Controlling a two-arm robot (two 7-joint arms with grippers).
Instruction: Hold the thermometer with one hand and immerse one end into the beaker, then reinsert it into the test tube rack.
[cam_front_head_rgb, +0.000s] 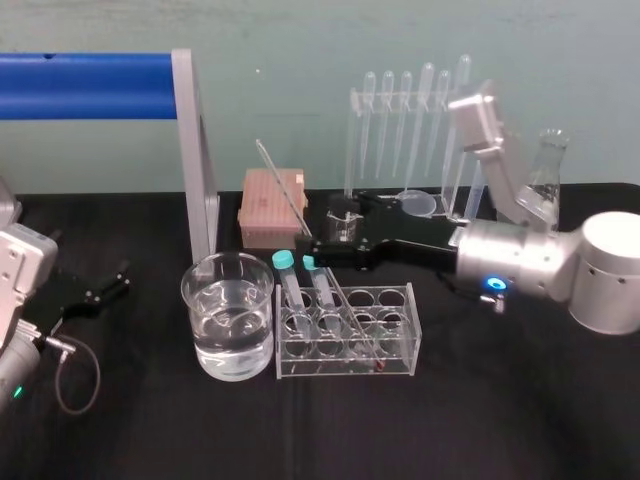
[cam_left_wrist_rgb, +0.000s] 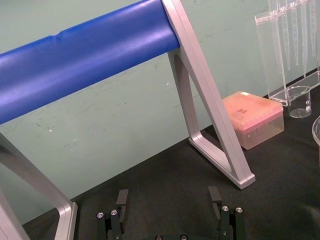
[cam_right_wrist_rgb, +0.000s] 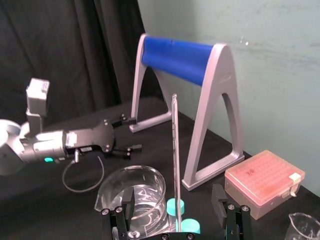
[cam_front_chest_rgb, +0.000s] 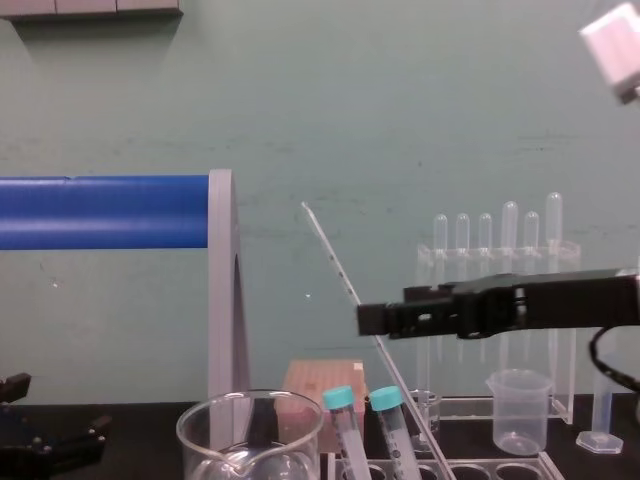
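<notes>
Although the right gripper (cam_right_wrist_rgb: 172, 190) has its fingers spread wide on either side of the thermometer (cam_right_wrist_rgb: 174, 150), nothing is gripped. No stage is complete: the grasp, the dip in the beaker (cam_front_head_rgb: 205, 330) and the return to the rack (cam_front_head_rgb: 400, 345) all remain. The thermometer rests with its lower end in the rack, long axis steeply tilted, top pointing up and towards the robot's left. The left gripper (cam_front_head_rgb: 118, 278) lies open-fingered, parked well left of the beaker.

Blue-barred grey frame (cam_front_head_rgb: 100, 87), pink tip box (cam_front_head_rgb: 270, 208), pipette stand (cam_front_head_rgb: 400, 100) along back wall.
</notes>
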